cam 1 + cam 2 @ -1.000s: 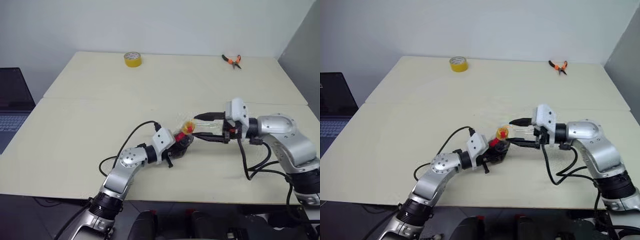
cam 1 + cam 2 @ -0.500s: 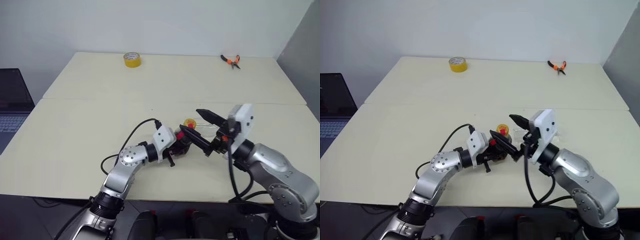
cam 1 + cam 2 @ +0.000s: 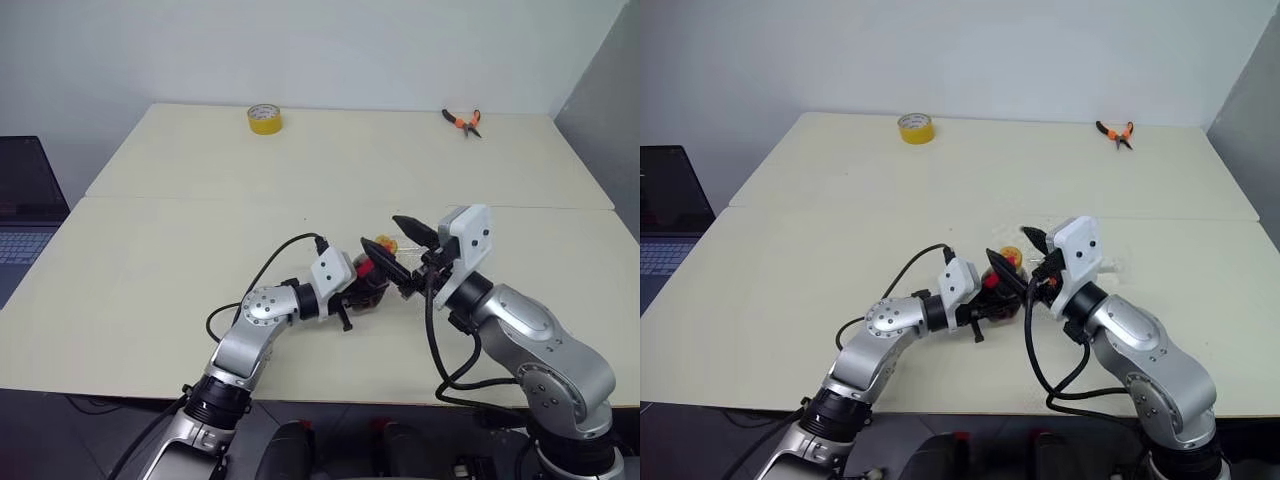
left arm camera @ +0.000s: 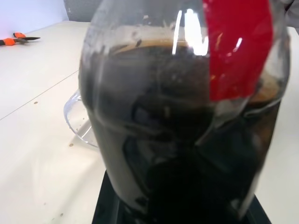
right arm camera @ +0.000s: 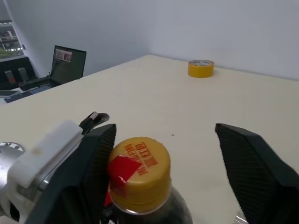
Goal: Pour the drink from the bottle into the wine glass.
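- Two pincers meeting near the middle of a pale, matte cream bench [image 3: 150, 270], both close to its front half.
- Left pincer [image 3: 362, 288] clamped tight on the lower body of the bottle [image 3: 372, 277]; black fingers pressed against clear, glossy plastic.
- Bottle squat and rounded, standing upright off the left wrist, red label band [image 4: 238, 46] wrapping the shoulder, smooth yellow-orange cap [image 5: 138, 168] with red printed characters on top, cap in place.
- Drink [image 4: 177, 140] dark brown to near black, filling the body almost to the shoulder, thin pale foam line at its surface.
- Right pincer [image 5: 163, 163] spread apart around the cap, holding nothing: one wedge-shaped black finger [image 5: 96, 158] just beside the cap, the other finger [image 5: 254, 163] well clear.
- Wine glass [image 4: 80, 122] just right of the bottle, seen only as a thin transparent curved rim against the bench; whether upright or lying cannot be told.
- Farther back, a yellow tape roll [image 3: 264, 118] lying flat near the far edge.
- Orange-handled pliers [image 3: 463, 121] at the far right corner.
- Dark laptop [image 3: 25, 215] off the bench's left side.
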Motion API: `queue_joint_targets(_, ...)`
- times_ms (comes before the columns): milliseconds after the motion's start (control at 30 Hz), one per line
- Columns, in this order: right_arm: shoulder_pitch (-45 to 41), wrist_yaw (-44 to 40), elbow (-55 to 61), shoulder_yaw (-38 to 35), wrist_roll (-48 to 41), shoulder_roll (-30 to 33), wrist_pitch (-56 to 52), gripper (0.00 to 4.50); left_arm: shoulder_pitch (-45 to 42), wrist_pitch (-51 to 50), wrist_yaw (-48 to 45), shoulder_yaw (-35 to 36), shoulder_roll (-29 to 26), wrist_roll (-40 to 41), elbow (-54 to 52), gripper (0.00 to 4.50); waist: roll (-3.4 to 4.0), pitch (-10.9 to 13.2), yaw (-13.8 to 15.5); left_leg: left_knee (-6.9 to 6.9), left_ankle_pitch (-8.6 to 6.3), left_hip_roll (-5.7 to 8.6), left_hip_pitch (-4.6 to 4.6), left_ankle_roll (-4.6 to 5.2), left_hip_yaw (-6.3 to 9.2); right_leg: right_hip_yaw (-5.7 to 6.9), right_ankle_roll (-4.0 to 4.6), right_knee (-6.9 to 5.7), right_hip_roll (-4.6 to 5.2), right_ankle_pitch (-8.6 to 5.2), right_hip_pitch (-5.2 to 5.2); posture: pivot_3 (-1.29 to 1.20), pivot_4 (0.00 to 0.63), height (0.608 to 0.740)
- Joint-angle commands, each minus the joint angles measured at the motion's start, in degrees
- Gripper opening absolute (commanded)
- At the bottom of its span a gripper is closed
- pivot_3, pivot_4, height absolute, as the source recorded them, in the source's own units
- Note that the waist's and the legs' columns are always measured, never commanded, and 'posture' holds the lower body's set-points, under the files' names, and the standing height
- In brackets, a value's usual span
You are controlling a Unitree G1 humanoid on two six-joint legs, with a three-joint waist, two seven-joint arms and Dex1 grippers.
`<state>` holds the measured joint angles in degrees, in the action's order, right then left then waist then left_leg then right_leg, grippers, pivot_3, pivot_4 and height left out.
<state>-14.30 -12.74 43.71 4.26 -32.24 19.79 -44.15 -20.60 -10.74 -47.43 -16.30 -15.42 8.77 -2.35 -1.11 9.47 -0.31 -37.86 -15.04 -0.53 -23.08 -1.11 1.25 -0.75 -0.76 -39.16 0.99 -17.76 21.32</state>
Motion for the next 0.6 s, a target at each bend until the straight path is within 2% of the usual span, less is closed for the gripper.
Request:
queue_joint_targets(33, 0.11, 0.04, 1.33, -1.85, -0.35, -0.16, 0.89, 2.09, -0.94, 1.42, -0.61, 0.12, 0.21, 0.95, -1.91, 0.75, 0.0, 0.0, 0.0, 0.0, 0.0, 0.0, 0.0, 0.0, 0.0, 0.0, 0.0, 0.0, 0.0, 0.0, 0.0, 0.0, 0.15, 0.74)
queue_joint_targets(100, 0.44, -0.3, 1.39, -2.36, -0.87, 0.0, 0.85, 1.39, -0.98, 1.37, -0.63, 0.11, 0.19, 1.06, -1.9, 0.75, 0.0, 0.0, -0.01, 0.0, 0.0, 0.0, 0.0, 0.0, 0.0, 0.0, 0.0, 0.0, 0.0, 0.0, 0.0, 0.0, 0.15, 0.74)
queue_joint_targets(133, 0.72, -0.54, 1.45, -2.6, -1.17, 0.09, 0.77, 1.26, -1.02, 1.38, -0.65, 0.12, 0.18, 1.11, -1.87, 0.75, 0.0, 0.0, -0.01, 0.0, 0.0, 0.0, 0.0, 0.0, 0.0, 0.0, 0.0, 0.0, 0.0, 0.0, 0.0, 0.0, 0.15, 0.74)
queue_joint_targets(267, 1.58, -1.53, 1.66, -3.38, -2.54, 0.31, 0.92, 1.27, -1.19, 1.19, -0.86, 0.21, 0.11, 1.34, -1.86, 0.75, 0.0, 0.0, 0.0, 0.0, 0.0, 0.0, 0.0, 0.0, 0.0, 0.0, 0.0, 0.0, 0.0, 0.0, 0.0, 0.0, 0.15, 0.74)
queue_joint_targets(467, 2.39, -19.28, -4.6, -5.56, -4.74, 10.7, 7.11, 1.27, -1.61, -1.01, -3.91, 0.66, -0.35, 3.92, -2.95, 0.74, 0.0, 0.0, -0.01, -0.01, -0.01, 0.04, 0.02, 0.02, -0.01, 0.01, 0.0, 0.06, 0.0, 0.0, -0.05, 0.0, 0.15, 0.74)
queue_joint_targets(600, -2.43, -31.91, -17.96, -5.48, -1.33, 19.7, 12.77, 1.27, -1.58, -1.53, -5.97, 0.21, -0.95, 4.81, -4.09, 0.74, 0.02, 0.02, -0.13, 0.0, -0.01, 0.01, 0.06, 0.03, -0.03, -0.02, 0.0, 0.05, -0.05, 0.0, -0.06, 0.0, 0.15, 0.74)
